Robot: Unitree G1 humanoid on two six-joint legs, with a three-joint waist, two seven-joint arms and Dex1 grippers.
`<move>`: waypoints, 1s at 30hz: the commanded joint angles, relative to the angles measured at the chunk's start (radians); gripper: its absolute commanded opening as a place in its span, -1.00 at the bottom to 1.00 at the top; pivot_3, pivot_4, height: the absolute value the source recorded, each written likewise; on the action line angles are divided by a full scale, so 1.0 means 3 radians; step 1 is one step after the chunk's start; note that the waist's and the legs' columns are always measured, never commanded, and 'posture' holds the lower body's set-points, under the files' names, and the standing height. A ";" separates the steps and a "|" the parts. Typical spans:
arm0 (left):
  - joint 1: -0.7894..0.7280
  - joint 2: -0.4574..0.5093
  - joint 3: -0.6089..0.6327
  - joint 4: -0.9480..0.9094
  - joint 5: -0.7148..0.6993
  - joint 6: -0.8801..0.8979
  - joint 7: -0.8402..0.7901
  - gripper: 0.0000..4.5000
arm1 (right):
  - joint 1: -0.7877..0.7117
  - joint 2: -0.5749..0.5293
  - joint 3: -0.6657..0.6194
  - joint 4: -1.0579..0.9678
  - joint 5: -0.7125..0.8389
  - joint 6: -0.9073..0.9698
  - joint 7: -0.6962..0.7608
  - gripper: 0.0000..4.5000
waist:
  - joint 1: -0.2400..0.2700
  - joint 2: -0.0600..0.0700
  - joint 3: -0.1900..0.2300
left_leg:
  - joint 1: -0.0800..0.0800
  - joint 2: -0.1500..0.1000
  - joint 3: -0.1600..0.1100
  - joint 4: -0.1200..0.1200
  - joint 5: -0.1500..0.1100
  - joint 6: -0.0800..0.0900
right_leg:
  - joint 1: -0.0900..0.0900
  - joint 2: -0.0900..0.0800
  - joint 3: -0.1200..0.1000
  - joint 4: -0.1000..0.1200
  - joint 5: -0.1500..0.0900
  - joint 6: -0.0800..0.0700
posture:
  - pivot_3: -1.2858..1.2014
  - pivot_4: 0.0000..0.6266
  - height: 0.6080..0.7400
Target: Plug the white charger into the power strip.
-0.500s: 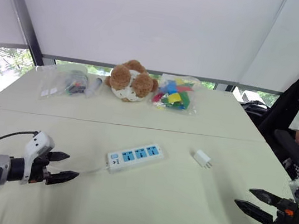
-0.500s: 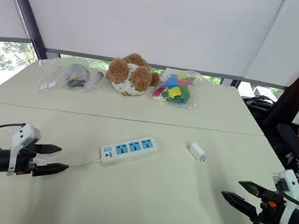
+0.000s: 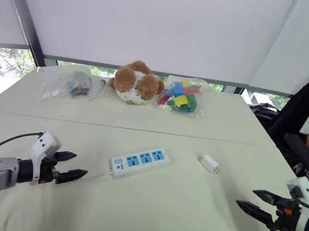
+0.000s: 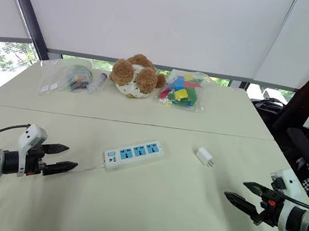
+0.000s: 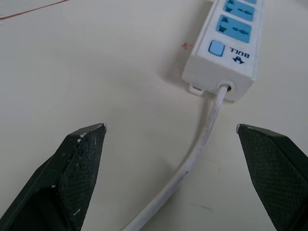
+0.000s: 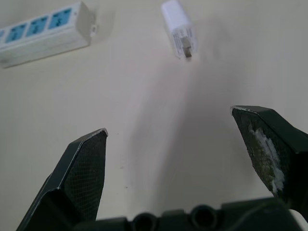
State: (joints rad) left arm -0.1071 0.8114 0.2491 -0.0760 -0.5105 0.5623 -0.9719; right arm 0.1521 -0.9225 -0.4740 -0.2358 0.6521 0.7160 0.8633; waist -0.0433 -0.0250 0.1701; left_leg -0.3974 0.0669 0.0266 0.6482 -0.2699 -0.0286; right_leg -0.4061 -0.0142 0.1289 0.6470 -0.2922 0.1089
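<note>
**Steadily, the approach tightens**

Head view: the left gripper (image 3: 81,164) has crept closer to the power strip (image 3: 140,161) from its eight o'clock, jaws spread and empty. The right gripper (image 3: 245,197) has slid inward too, jaws parted, at the white charger's (image 3: 209,163) four o'clock. The charger lies loose at the strip's three o'clock.

Left wrist view: the strip's cable (image 5: 202,144) runs between the fingers.

Right wrist view: the charger sits ahead, ungrasped, so pickup looks next.
</note>
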 commanded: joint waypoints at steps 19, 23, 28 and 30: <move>-0.0681 0.0023 -0.0561 0.0512 0.0336 -0.0783 -0.0735 0.99 | -0.0311 -0.0337 -0.0042 -0.0219 0.0226 0.0394 0.0337 1.00 | 0.0000 0.0000 0.0000 | 0.0001 -0.0001 0.0000 0.0002 0.0001 0.0000 | 0.0002 0.0001 0.0000 0.0002 0.0001 0.0001 | 0.03 -0.52 0.98; -0.0982 -0.0100 -0.0821 0.0842 0.0491 -0.1128 -0.1007 0.99 | -0.0535 -0.0372 0.0136 -0.0499 0.0467 0.0674 0.0328 1.00 | 0.0001 0.0001 -0.0001 | 0.0002 -0.0001 -0.0002 0.0003 0.0001 0.0000 | 0.0003 0.0003 0.0000 0.0003 0.0001 0.0001 | 0.03 -0.52 0.98; -0.1210 -0.0410 -0.1028 0.1297 0.0717 -0.1585 -0.1049 0.99 | -0.0924 -0.0120 0.0604 -0.0994 0.0631 0.0964 -0.0115 1.00 | 0.0000 0.0001 -0.0001 | -0.0002 0.0000 -0.0004 0.0003 0.0001 0.0000 | -0.0001 0.0005 0.0000 0.0005 0.0007 0.0012 | 0.03 -0.52 0.98; -0.1268 -0.0509 -0.1045 0.1455 0.0770 -0.1703 -0.1017 0.99 | -0.1011 -0.0052 0.0697 -0.1051 0.0603 0.0996 -0.0240 1.00 | 0.0003 0.0001 -0.0001 | -0.0007 -0.0001 -0.0007 0.0003 0.0001 0.0000 | -0.0004 0.0006 -0.0001 0.0007 0.0007 0.0012 | 0.03 -0.52 0.98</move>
State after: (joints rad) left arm -0.4667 0.6586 -0.0673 0.3395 -0.2915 0.0926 -1.2802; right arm -0.1303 -0.9420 -0.2648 -0.5184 0.8265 1.0076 0.8245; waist -0.0423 -0.0247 0.1699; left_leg -0.4009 0.0667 0.0246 0.6496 -0.2696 -0.0285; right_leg -0.4085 -0.0124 0.1287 0.6494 -0.2901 0.1126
